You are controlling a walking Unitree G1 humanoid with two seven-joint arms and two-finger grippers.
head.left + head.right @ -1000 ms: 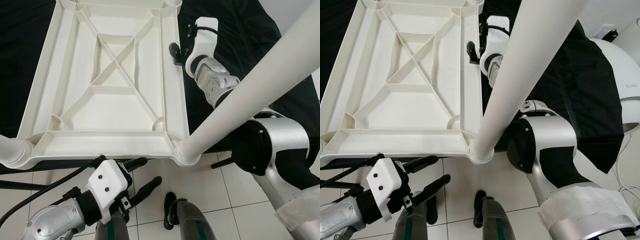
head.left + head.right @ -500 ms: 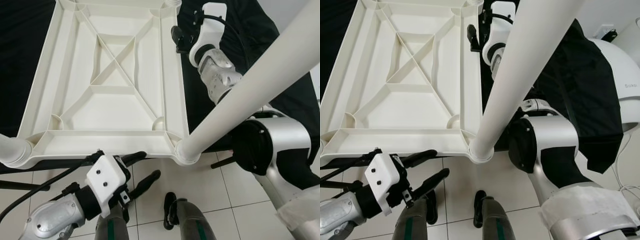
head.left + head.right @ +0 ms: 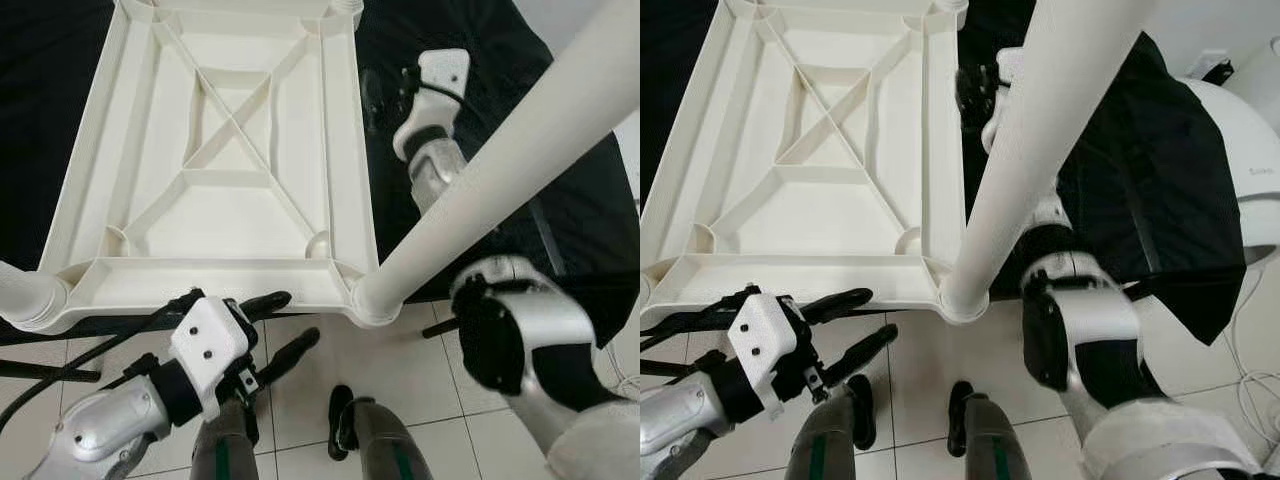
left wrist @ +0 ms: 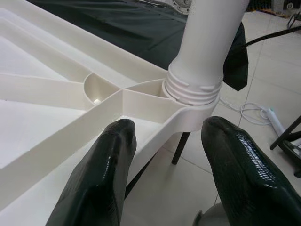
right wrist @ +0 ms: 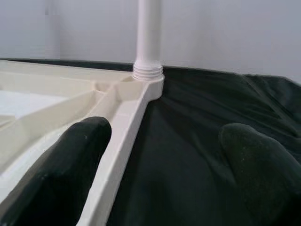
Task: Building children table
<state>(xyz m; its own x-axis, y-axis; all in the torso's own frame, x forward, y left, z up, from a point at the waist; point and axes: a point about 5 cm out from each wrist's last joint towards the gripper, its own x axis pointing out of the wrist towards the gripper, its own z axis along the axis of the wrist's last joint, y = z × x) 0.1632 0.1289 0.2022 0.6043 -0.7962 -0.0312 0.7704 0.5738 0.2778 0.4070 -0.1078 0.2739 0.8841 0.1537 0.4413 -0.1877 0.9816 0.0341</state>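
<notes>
Left gripper: its two black fingers are spread apart and hold nothing. It sits just below the near edge of the table top, close to the near right corner.
Right gripper: its fingers are spread wide too, with nothing between them. It is out by the right edge of the table top, over the black cloth.
Table top: white plastic, lying upside down so its ribs and a big X show. It rests on the black cloth.
Near right leg: a fat white tube, standing in the near right corner of the table top.
Near left leg: another white tube, in the near left corner.
Far leg: it stands up in a far corner.
Black cloth: it lies under the table top.
Floor: white tiles, on the near side of the table top.
</notes>
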